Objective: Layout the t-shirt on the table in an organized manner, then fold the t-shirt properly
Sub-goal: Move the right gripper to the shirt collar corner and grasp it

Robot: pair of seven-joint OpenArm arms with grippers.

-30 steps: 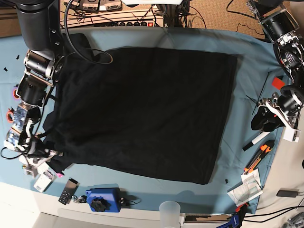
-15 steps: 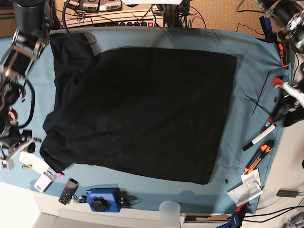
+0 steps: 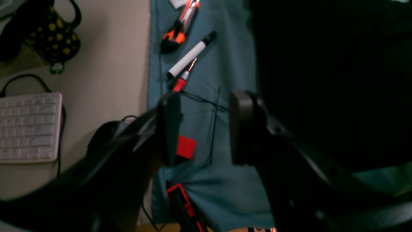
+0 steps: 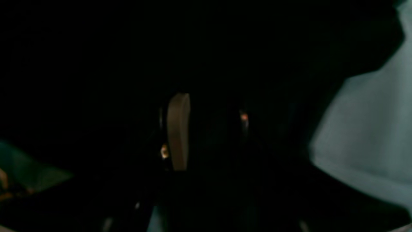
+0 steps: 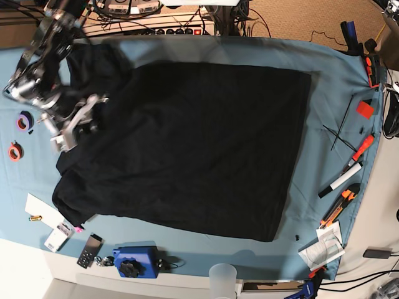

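The black t-shirt (image 5: 187,143) lies spread flat, print not showing, on the light blue table (image 5: 330,81). My right gripper (image 5: 68,131) hovers over the shirt's left edge near a sleeve. In the right wrist view one pale pad (image 4: 178,132) stands apart from the other finger above dark fabric, so the gripper (image 4: 210,130) is open. My left gripper (image 3: 206,129) is open with nothing between its fingers, high up at the far right, well away from the shirt. The left arm is almost out of the base view.
A marker (image 5: 341,180), an orange utility knife (image 5: 340,208), a red pen (image 5: 361,149), black zip ties (image 5: 340,134) and a red piece (image 5: 365,109) lie at the right. Tape rolls (image 5: 14,151) sit at the left. A blue device (image 5: 134,261) and cup (image 5: 222,274) stand in front.
My right arm left the shirt's near-left corner, swung out left, then came up over the shirt's left edge. My left arm pulled back to the right, out of the base view.
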